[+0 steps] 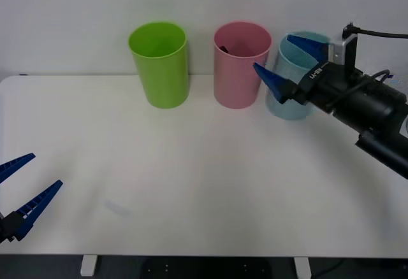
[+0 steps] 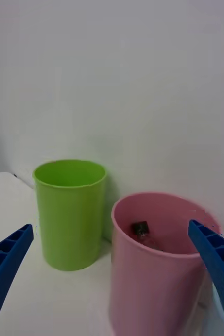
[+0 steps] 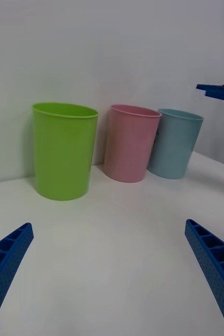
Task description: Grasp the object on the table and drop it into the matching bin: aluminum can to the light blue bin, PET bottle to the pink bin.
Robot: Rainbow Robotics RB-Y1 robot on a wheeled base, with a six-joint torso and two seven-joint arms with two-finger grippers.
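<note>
The right tool [image 1: 287, 59] hangs in the air with its blue fingers [image 2: 216, 262] spread wide and nothing between them. It sits a little above the bin rims, in front of the light blue bin [image 1: 288, 104] and just beside the pink bin [image 1: 241, 69], whose rim lies right ahead of the fingertips in the right wrist view.

The bottle [image 2: 142, 232] is inside the pink bin [image 2: 156, 273], down below the rim, leaning against the left wall with its black cap uppermost. From the front camera it shows as a small dark shape just under the pink rim [image 1: 224, 50].

A lime green bin [image 1: 159, 64] stands farther off from the right tool, on the other side of the pink one. All three bins stand upright in a row along the far edge of the white counter [image 1: 204, 183], the pink and light blue ones nearly touching.

The left tool [image 1: 24, 186] waits high above the near left corner of the counter, its fingers [image 3: 211, 262] also released and apart, well away from the bins, which lie across the counter ahead of it.
</note>
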